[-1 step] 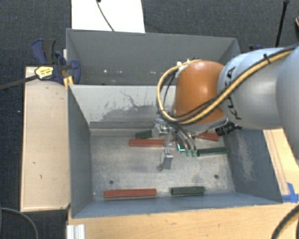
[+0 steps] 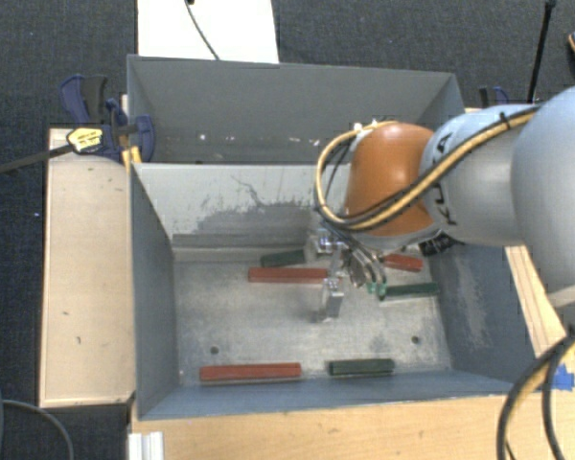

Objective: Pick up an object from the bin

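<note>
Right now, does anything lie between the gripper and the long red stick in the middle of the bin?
Nothing visible does. The gripper is right by the right end of the red stick, with only bare bin floor around. A dark green stick lies behind it, toward the back wall.
</note>
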`<move>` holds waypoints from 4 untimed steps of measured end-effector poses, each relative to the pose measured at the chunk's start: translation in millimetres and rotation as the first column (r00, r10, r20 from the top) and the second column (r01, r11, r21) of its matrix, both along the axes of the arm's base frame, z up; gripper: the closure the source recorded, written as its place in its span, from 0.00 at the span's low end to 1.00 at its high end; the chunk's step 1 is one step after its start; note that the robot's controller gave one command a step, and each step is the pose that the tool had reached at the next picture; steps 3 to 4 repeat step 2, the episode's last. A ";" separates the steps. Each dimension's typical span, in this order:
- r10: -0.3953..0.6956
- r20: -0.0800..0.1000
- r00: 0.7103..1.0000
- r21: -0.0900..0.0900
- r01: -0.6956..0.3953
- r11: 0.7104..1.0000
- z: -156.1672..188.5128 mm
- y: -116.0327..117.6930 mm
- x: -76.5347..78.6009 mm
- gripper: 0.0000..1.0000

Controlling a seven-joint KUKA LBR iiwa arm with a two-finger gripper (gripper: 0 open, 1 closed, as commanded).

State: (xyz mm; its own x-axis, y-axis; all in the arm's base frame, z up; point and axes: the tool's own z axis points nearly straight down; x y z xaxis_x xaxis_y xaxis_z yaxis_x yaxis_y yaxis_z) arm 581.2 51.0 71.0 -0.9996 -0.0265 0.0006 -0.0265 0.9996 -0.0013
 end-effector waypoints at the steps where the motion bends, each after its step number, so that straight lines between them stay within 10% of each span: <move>1: 0.000 0.003 1.000 0.002 0.000 1.000 3.2 3.0 0.1 1.00; 2: 0.065 0.011 0.998 0.002 -0.065 0.998 133.8 20.8 -11.5 1.00; 4: 0.065 0.011 0.998 0.002 -0.065 0.998 133.8 20.8 -11.5 1.00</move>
